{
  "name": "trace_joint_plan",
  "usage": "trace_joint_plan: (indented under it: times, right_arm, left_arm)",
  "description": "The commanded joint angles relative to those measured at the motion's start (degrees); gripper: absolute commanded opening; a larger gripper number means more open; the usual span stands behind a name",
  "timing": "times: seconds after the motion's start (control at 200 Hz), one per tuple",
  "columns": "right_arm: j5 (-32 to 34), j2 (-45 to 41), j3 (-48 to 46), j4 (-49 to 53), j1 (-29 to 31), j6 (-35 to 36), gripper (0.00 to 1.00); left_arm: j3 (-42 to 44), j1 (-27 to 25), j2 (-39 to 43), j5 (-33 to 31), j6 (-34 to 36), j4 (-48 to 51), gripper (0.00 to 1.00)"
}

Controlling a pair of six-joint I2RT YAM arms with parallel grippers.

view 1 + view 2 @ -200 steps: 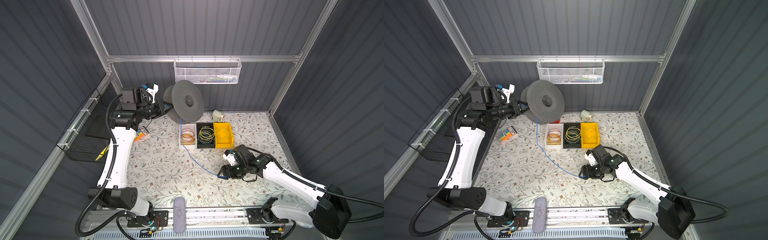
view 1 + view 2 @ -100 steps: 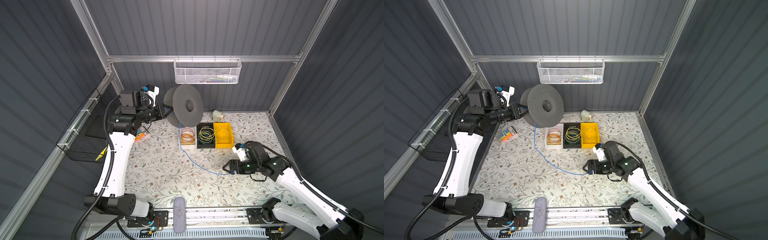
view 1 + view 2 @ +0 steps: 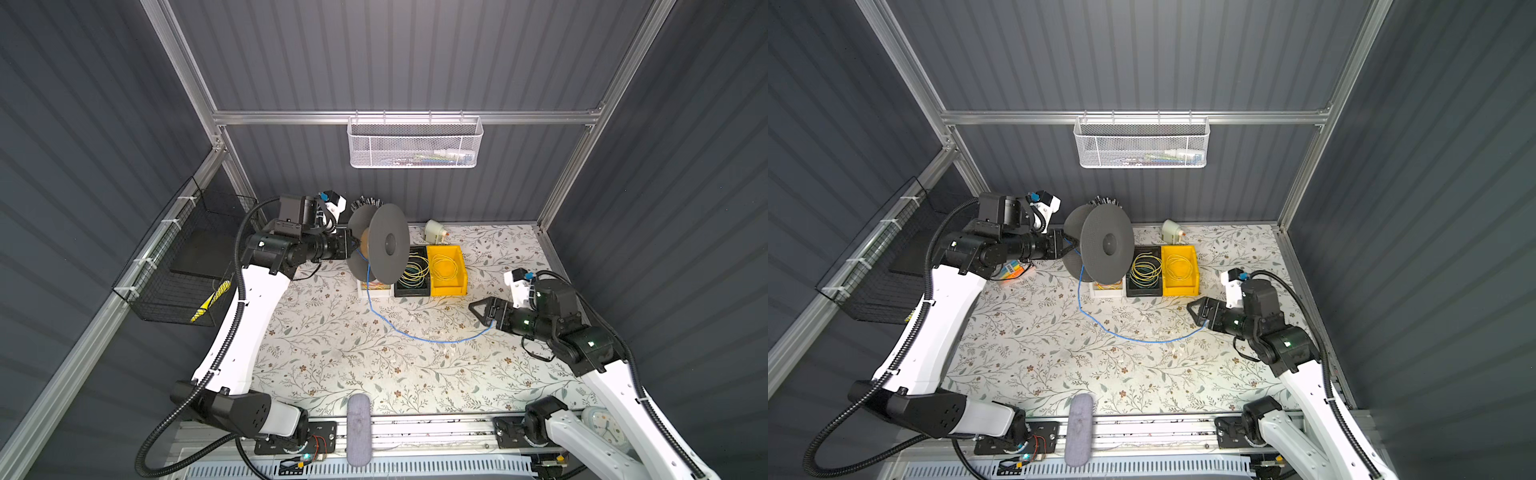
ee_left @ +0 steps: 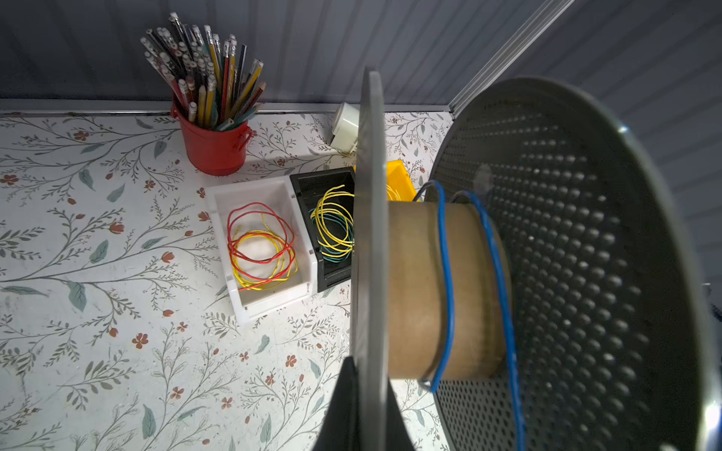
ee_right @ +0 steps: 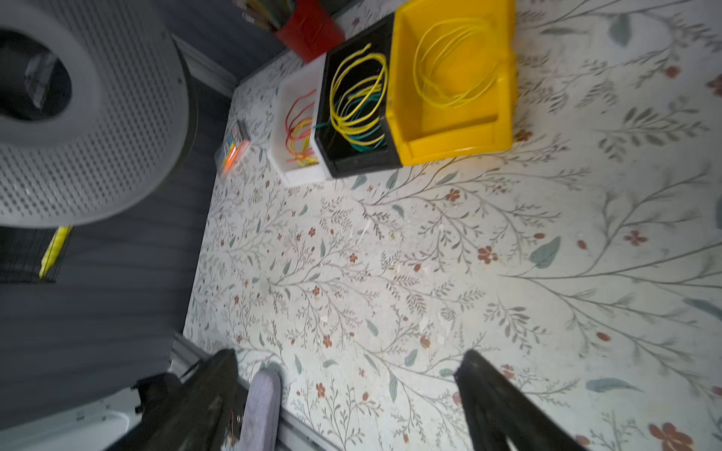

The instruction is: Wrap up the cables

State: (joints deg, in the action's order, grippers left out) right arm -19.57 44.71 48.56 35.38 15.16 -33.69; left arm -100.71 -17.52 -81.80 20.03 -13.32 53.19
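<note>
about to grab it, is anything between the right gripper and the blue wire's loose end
Nothing visible does. The open right gripper is right at the blue wire's loose end above the table, and the bins stand farther back.

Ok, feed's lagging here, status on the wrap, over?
Left gripper shut on spool flange. Right gripper open, empty. Blue wire: two turns on core, rest slack over table, end by right gripper. Nothing lying on the wire.

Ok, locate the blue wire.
In both top views, the blue wire hangs from the spool at back left and curves across the table to the right pincer.
</note>
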Motion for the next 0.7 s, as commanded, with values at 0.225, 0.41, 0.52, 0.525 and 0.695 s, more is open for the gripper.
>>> trace_joint_plan:
  times: [0.225, 0.41, 0.52, 0.525, 0.695]
  right_arm:
    - [6.8, -0.6, -9.7, -5.6, -10.0, -2.6, 0.90]
    - [10.0, -3.3, -14.8, -8.2, -11.0, -4.3, 0.91]
    - [5.7, -1.9, -17.9, -12.1, -12.2, -6.6, 0.91]
    - [5.6, -1.8, -18.0, -12.3, -12.3, -6.7, 0.91]
    - [2.5, -2.0, -17.9, -16.1, -15.9, -8.0, 0.91]
  left_arm:
    - [0.7, 0.8, 8.1, 3.7, -1.8, -10.2, 0.00]
    - [-2.6, 0.8, 9.0, 1.9, -7.8, -15.4, 0.00]
    - [-3.5, 0.8, 8.9, 2.5, -8.0, -15.7, 0.00]
    - [-3.5, 0.8, 8.9, 2.5, -8.0, -15.7, 0.00]
    - [-2.3, 0.8, 8.8, -0.6, -4.1, -11.0, 0.00]
